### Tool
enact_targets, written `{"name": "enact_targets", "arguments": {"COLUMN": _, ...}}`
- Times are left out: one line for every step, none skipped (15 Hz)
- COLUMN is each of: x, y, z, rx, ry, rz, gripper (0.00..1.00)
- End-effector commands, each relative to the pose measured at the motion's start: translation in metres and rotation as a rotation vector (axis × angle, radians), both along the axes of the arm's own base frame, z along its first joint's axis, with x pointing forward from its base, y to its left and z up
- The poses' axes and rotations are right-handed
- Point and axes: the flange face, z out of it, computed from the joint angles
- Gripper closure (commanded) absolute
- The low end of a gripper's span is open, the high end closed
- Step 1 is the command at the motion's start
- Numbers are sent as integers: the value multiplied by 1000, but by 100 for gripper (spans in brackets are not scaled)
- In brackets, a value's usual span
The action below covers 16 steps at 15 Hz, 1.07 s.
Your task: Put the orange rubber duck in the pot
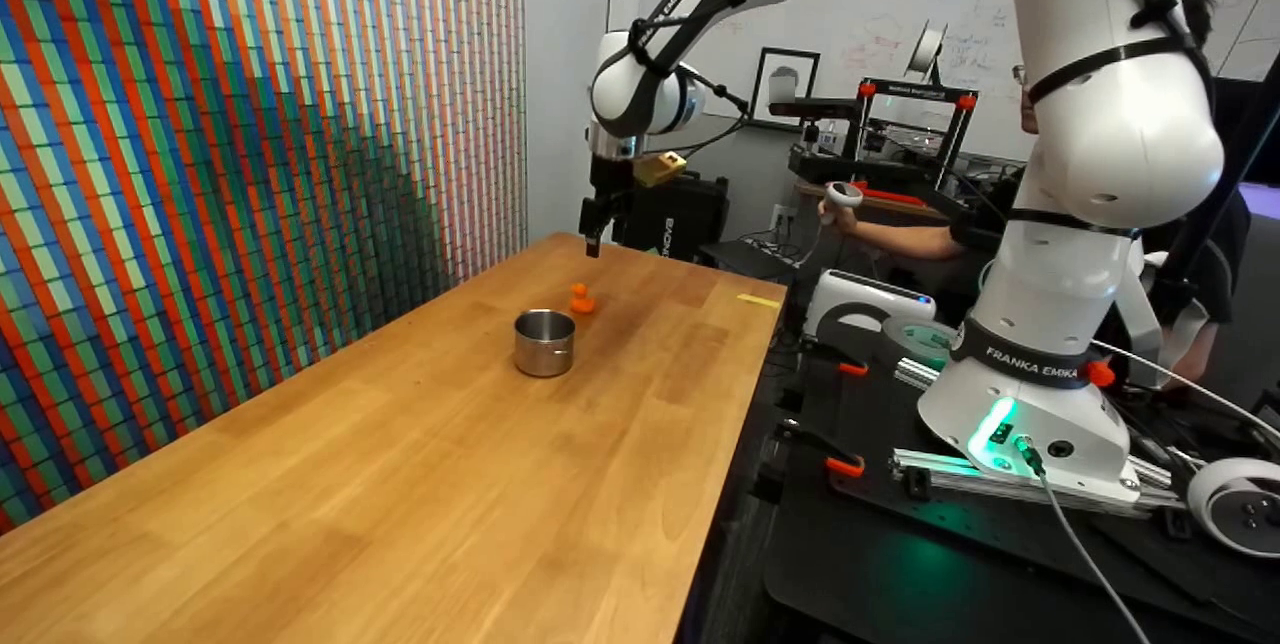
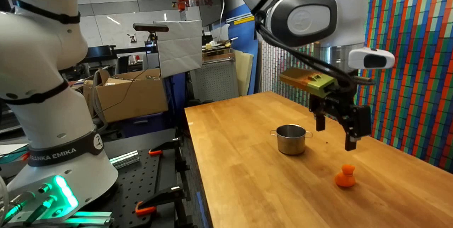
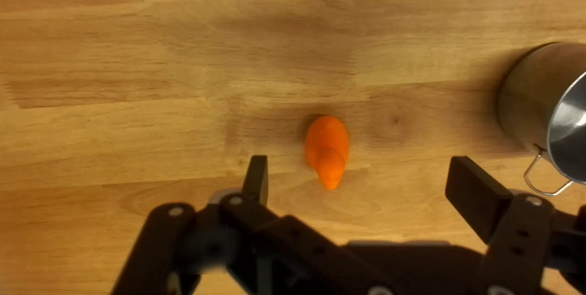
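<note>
Orange duck [image 2: 345, 177], steel-grey pot [image 2: 291, 145], honey-brown desk [image 1: 400, 484]
The pincer [image 2: 335, 134] is black, the arm [image 1: 1120, 139] white with black bands [image 1: 1032, 362] (its base light [image 1: 992, 426] glows green); the wall [image 1: 200, 224] is striped red, blue, green and cream, paler toward its far end.

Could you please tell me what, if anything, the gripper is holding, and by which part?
Nothing is held: the gripper hangs open above the table, and the orange rubber duck sits on it, untouched.
</note>
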Motion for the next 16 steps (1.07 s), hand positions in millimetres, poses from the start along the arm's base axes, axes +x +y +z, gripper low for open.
{"name": "enact_targets", "arguments": {"x": 23, "y": -8, "z": -32, "rx": -24, "ry": -10, "rz": -21, "gripper": 0}}
{"name": "enact_targets", "arguments": {"x": 27, "y": -9, "z": -42, "rx": -27, "ry": -8, "rz": -23, "gripper": 0}}
{"name": "enact_targets", "arguments": {"x": 29, "y": -10, "z": -50, "rx": -31, "ry": -5, "rz": -23, "gripper": 0}}
{"name": "enact_targets", "arguments": {"x": 33, "y": -9, "z": -58, "rx": -32, "ry": -4, "rz": -22, "gripper": 0}}
{"name": "enact_targets", "arguments": {"x": 36, "y": -9, "z": -67, "rx": -37, "ry": -4, "rz": -20, "gripper": 0}}
{"name": "enact_targets", "arguments": {"x": 38, "y": -7, "z": -76, "rx": -44, "ry": -6, "rz": -13, "gripper": 0}}
{"name": "enact_targets", "arguments": {"x": 40, "y": -4, "z": -83, "rx": -50, "ry": -11, "rz": -3, "gripper": 0}}
{"name": "enact_targets", "arguments": {"x": 43, "y": -1, "z": -91, "rx": -53, "ry": -16, "rz": 4, "gripper": 0}}
{"name": "enact_targets", "arguments": {"x": 44, "y": 2, "z": -99, "rx": -50, "ry": -16, "rz": 12, "gripper": 25}}
{"name": "enact_targets", "arguments": {"x": 45, "y": 5, "z": -106, "rx": -45, "ry": -16, "rz": 13, "gripper": 25}}
{"name": "enact_targets", "arguments": {"x": 46, "y": 9, "z": -112, "rx": -41, "ry": -19, "rz": 18, "gripper": 34}}
{"name": "enact_targets", "arguments": {"x": 47, "y": 11, "z": -118, "rx": -39, "ry": -19, "rz": 22, "gripper": 42}}
{"name": "enact_targets", "arguments": {"x": 49, "y": 14, "z": -121, "rx": -38, "ry": -22, "rz": 26, "gripper": 49}}
{"name": "enact_targets", "arguments": {"x": 49, "y": 14, "z": -125, "rx": -37, "ry": -20, "rz": 26, "gripper": 58}}
{"name": "enact_targets", "arguments": {"x": 49, "y": 13, "z": -126, "rx": -41, "ry": -19, "rz": 29, "gripper": 65}}
{"name": "enact_targets", "arguments": {"x": 51, "y": 13, "z": -125, "rx": -43, "ry": -21, "rz": 31, "gripper": 73}}
